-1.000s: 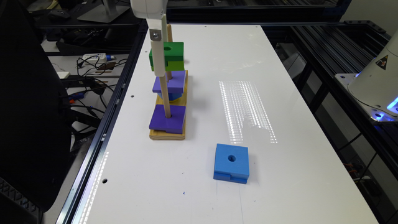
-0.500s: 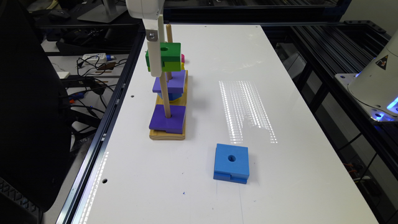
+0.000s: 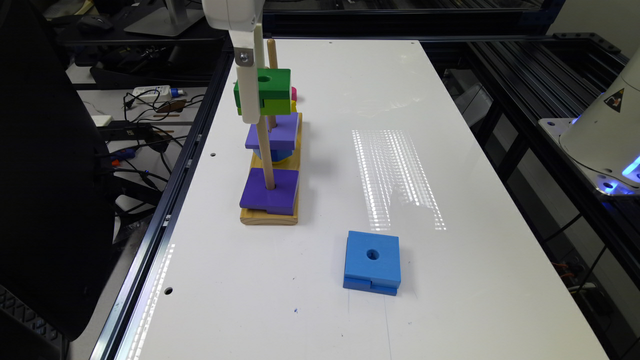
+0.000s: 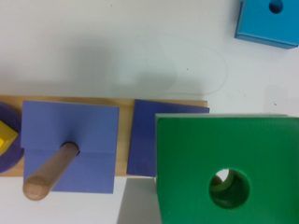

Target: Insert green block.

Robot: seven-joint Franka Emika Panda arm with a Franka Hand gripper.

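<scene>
My gripper [image 3: 260, 102] is shut on the green block [image 3: 272, 82] and holds it level in the air above the wooden peg base [image 3: 269, 217]. From the wrist, the green block [image 4: 229, 158] sits over the nearer purple block [image 4: 144, 135]. A wooden peg tip [image 4: 223, 179] shows through its round hole, slightly off centre. The other purple block [image 4: 70, 130] lies on the base with its peg [image 4: 49, 175] standing free beside the green block.
A blue square block [image 3: 372, 262] lies flat on the white table [image 3: 450, 150], toward the exterior view's right of the base; it is also in the wrist view [image 4: 268, 21]. A pink piece [image 3: 294, 94] sits at the base's far peg. A yellow piece [image 4: 7, 135] lies at the base's end. A black rail [image 3: 200, 140] borders the table on the exterior view's left.
My gripper and the green block have shifted slightly toward the exterior view's left over the pegs. The base and the blue block have not moved.
</scene>
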